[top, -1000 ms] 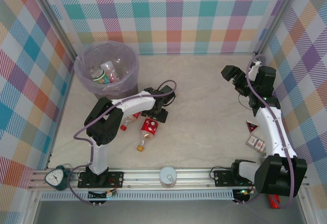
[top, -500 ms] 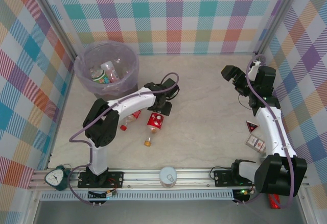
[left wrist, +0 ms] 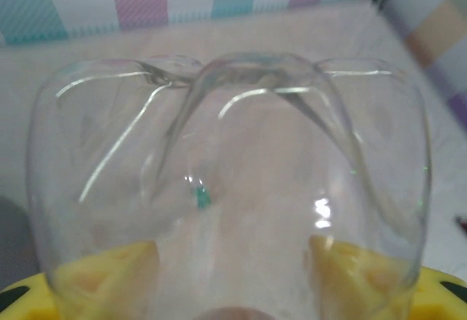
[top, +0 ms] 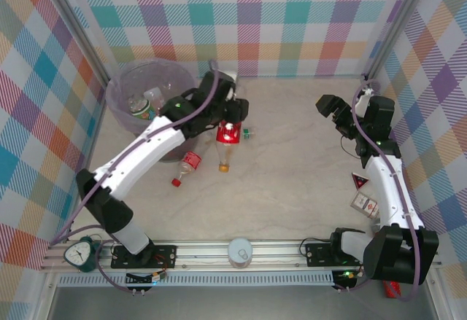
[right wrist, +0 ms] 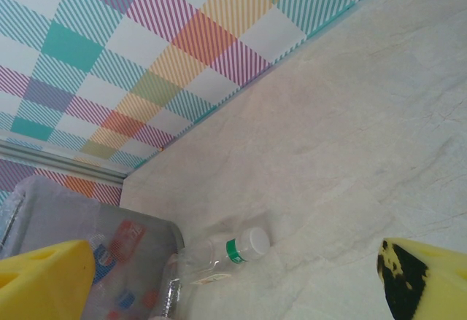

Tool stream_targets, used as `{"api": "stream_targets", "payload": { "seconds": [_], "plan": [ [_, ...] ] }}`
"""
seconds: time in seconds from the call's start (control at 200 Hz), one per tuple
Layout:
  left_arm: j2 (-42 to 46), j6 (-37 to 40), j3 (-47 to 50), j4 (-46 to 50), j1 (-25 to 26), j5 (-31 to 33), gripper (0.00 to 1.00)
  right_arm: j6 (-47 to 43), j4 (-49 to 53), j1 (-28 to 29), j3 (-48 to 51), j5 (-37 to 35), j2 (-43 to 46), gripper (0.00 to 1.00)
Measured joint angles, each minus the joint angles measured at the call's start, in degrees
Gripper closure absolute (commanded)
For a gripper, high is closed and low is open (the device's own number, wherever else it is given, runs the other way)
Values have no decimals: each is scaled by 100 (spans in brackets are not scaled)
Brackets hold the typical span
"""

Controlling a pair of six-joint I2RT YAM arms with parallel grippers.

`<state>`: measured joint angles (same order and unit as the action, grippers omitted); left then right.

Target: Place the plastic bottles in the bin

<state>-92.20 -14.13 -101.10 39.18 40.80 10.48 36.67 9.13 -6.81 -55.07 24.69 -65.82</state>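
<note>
Left gripper [top: 230, 116] was clamped on a red-labelled clear plastic bottle [top: 227, 136], just beside the round grey translucent bin [top: 117, 87].

Top view: the bottle appeared raised, cap toward the near edge, probably to clear the rim; open room lay left, over the bin. Right gripper [top: 328, 106] stood well apart, near the right wall. Left wrist view: yellow pads [left wrist: 102, 276] gripped the bottle's [left wrist: 226, 189] clear body. Right wrist view: fingers [right wrist: 44, 269] were spread wide, nothing between them; a white-capped clear bottle [right wrist: 225, 251] lay beside the bin wall [right wrist: 66, 211].
</note>
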Motion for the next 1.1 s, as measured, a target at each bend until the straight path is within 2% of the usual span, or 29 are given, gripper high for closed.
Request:
{"api": "stream_targets", "payload": {
  "seconds": [0.12, 0.27, 0.565, 0.845, 1.1],
  "plan": [
    [415, 116, 9, -656, -310, 63, 64, 0, 0, 0, 0, 0, 0, 1],
    [870, 201, 48, -1563, -754, 70, 71, 0, 0, 0, 0, 0, 0, 1],
    [1237, 177, 197, -2745, -1731, 197, 84, 0, 0, 0, 0, 2, 0, 1],
    [1117, 269, -175, -2577, -2841, 426, 93, 0, 0, 0, 0, 52, 0, 1],
    [710, 833, -588, -2317, -3311, 863, 97, -2, 0, 0, 0, 129, 0, 1]
  ]
}}
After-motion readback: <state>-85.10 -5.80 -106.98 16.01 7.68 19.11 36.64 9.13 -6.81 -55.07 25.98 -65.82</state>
